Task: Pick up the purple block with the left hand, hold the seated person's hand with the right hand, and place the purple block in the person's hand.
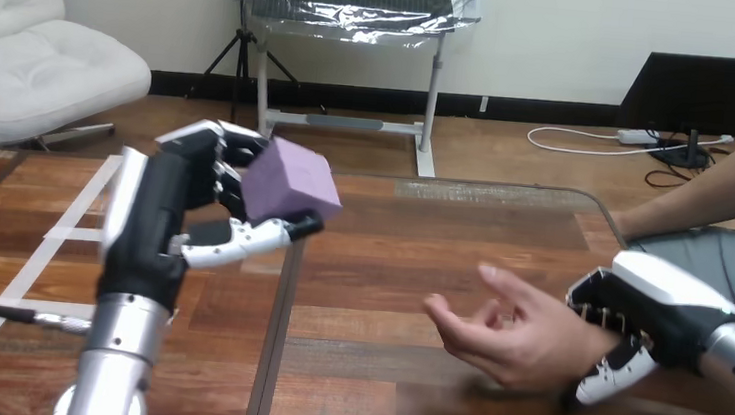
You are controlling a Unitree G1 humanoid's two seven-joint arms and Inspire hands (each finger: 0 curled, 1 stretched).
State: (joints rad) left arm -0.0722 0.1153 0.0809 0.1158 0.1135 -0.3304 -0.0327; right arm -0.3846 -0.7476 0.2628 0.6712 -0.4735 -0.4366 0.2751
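Observation:
My left hand (164,212) is raised above the table's left part with its fingers and thumb curled round the purple block (290,183), which is lifted off the table and tilted. At the right, the person's hand (508,330) lies palm up, fingers loosely curled, a little above the table. My right hand (647,317) grips the person's wrist from the right, fingers over it and thumb curled under it. The block is up and to the left of the person's open palm, a good gap away.
The wooden table (408,271) stretches across the view, with a rounded far right corner. White tape lines (49,240) run over its left part. The person's forearm (716,193) reaches in from the upper right.

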